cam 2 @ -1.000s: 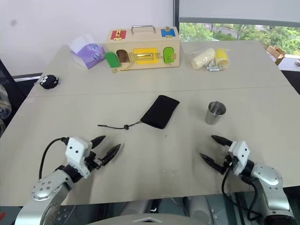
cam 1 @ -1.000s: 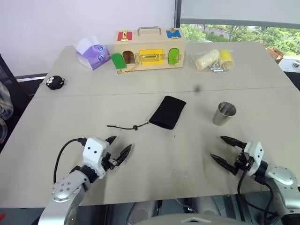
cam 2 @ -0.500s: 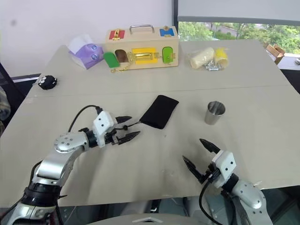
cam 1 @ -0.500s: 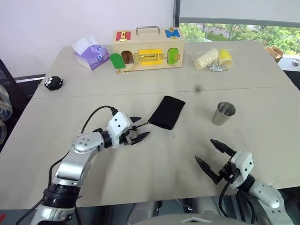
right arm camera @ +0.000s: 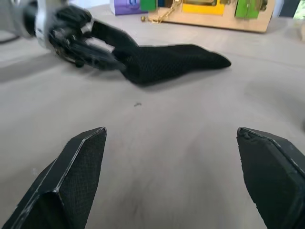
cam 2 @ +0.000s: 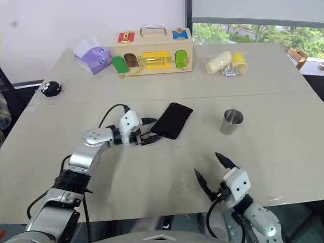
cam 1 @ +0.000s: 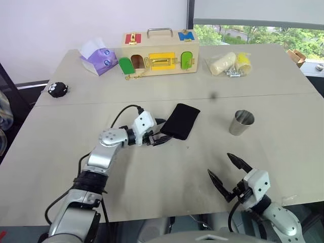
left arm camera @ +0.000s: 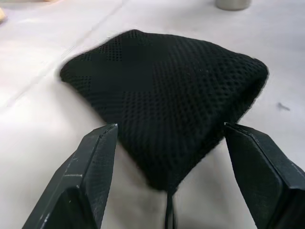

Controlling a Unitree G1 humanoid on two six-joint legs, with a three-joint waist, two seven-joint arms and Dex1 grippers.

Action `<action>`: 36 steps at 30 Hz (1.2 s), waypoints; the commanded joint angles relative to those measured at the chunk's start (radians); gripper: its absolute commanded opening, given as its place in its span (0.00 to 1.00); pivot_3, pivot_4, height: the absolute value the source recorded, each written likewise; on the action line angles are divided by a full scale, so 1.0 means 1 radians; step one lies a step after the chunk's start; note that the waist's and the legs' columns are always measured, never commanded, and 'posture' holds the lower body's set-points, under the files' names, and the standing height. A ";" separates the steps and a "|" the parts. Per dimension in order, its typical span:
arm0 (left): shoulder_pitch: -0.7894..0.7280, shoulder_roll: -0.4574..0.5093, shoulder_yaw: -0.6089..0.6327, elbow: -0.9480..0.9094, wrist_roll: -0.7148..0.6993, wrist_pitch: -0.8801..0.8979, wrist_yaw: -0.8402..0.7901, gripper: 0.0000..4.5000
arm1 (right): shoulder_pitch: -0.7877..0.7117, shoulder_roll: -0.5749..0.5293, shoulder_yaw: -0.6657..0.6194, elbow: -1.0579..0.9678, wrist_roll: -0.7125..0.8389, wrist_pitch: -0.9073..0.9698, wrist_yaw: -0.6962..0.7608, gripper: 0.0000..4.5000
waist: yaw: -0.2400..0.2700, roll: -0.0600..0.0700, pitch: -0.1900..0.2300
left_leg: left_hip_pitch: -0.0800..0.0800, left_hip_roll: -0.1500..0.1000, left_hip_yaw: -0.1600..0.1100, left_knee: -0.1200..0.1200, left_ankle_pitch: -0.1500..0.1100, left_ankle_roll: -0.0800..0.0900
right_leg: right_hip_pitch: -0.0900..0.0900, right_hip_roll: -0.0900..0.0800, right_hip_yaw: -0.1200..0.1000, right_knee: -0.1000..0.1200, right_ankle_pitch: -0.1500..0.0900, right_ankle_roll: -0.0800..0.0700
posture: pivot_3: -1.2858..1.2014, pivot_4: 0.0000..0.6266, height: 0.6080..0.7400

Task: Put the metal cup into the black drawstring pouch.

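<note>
At your 5 o'clock, the right gripper (cam 1: 232, 173) hovers with tapered black fingers apart. At 11, your left gripper (cam 1: 161, 131) straddles, unclosed, the mesh-textured black drawstring pouch (cam 1: 181, 121). The shiny tapered metal cup (cam 1: 242, 123) stands at 2.

1. The left pincer (cam 1: 161, 132) stood with fingers spread at the pouch's (cam 1: 181, 120) corded end, the cord between them.
2. Bare table (cam 1: 167, 177) lay ahead of the wide-open right pincer (cam 1: 226, 171).
3. The cup (cam 1: 242, 123) stood apart beyond it, unobstructed.
</note>
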 commanded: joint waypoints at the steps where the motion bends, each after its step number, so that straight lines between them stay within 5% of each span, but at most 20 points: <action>1: -0.046 -0.029 0.002 0.049 0.010 -0.039 0.007 0.81 | 0.002 0.005 0.011 -0.015 0.008 -0.041 -0.010 0.98 | 0.000 0.000 0.000 | 0.000 0.000 0.000 0.000 0.000 0.000 | 0.000 0.000 0.000 0.000 0.000 0.000 | 0.52 0.24 1.00; 3: -0.059 -0.037 -0.009 0.074 0.025 -0.057 -0.003 0.81 | -0.003 0.003 0.015 -0.010 0.011 -0.046 -0.007 0.98 | -0.002 0.000 0.000 | 0.000 0.000 0.000 0.000 0.000 0.000 | 0.000 0.000 0.000 0.000 -0.001 0.001 | 0.52 0.24 1.00; 5: -0.070 -0.048 -0.015 0.090 0.033 -0.065 -0.002 0.69 | -0.010 0.001 0.015 -0.005 0.011 -0.049 -0.005 1.00 | -0.002 0.000 0.000 | 0.001 0.000 0.000 0.000 0.000 0.000 | 0.000 0.000 0.000 0.001 -0.001 0.002 | 0.52 0.24 1.00; 12: -0.058 -0.063 -0.013 0.083 0.048 -0.078 0.012 0.03 | -0.016 -0.012 0.000 0.001 0.023 -0.061 0.003 1.00 | -0.001 0.000 0.000 | 0.000 0.000 0.000 0.000 0.000 0.000 | 0.000 0.000 0.000 0.001 0.000 0.000 | 0.52 0.24 1.00; 23: -0.029 -0.107 0.067 -0.042 0.017 0.062 0.198 0.01 | -0.215 -0.029 -0.086 -0.128 -0.109 0.057 -0.132 1.00 | -0.001 0.000 0.000 | 0.001 0.000 0.000 0.002 0.000 0.000 | 0.000 0.001 0.000 0.002 0.000 0.000 | 0.52 0.24 1.00; 29: -0.068 -0.155 0.122 -0.160 0.071 0.276 0.450 0.01 | -0.466 -0.210 -0.128 -0.163 -0.308 0.333 -0.100 1.00 | 0.001 -0.001 0.000 | -0.001 0.000 0.001 0.006 0.002 -0.003 | 0.001 0.002 -0.002 0.002 0.001 0.001 | 0.52 0.24 1.00; 36: -0.106 -0.199 0.111 -0.318 0.152 0.552 0.655 0.01 | -0.613 -0.422 -0.132 -0.138 -0.328 0.570 0.066 1.00 | 0.000 -0.002 0.000 | -0.003 -0.001 0.001 0.007 0.003 -0.005 | 0.001 0.001 -0.003 0.002 0.001 0.001 | 0.52 0.24 1.00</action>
